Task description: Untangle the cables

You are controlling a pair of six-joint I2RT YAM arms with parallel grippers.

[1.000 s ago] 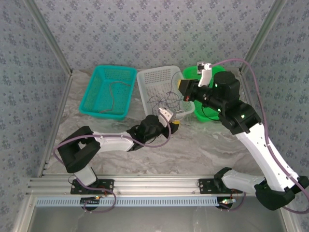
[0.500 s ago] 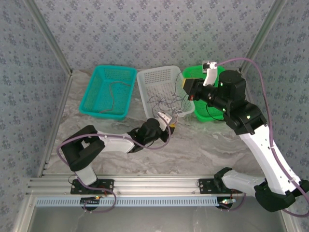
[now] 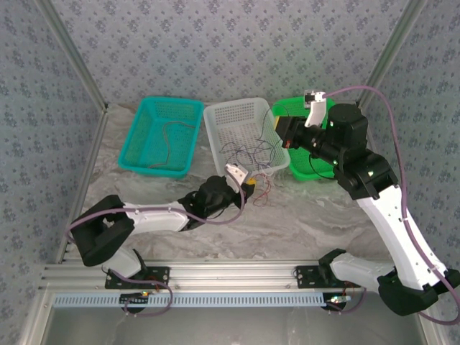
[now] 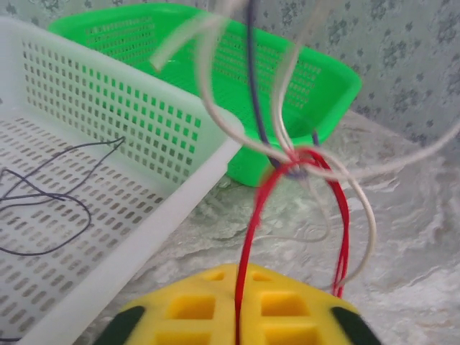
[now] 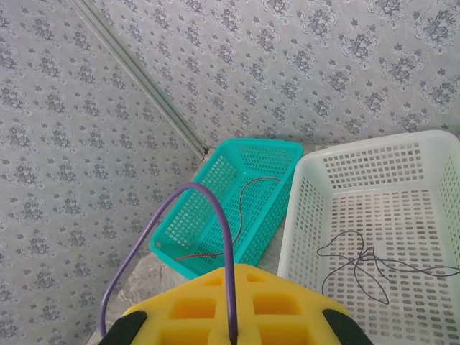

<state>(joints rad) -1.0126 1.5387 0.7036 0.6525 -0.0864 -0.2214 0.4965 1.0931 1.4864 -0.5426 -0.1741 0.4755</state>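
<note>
My left gripper is shut, its yellow pads pinching a red cable that loops up to a knot with pale cables and a purple one. From the top view, the left gripper is raised above the table just in front of the white basket, with the tangle of cables strung over the basket's front rim. My right gripper is shut on a purple cable; it hangs raised at the white basket's right side.
A teal basket at the back left holds one loose wire. The green basket stands to the right of the white one. A thin dark wire lies on the white basket's floor. Marble tabletop stretches in front.
My left gripper has closed on the red cable and shifted slightly left, with the tangle over the white basket's front rim. The right gripper shifted slightly right, still shut.
</note>
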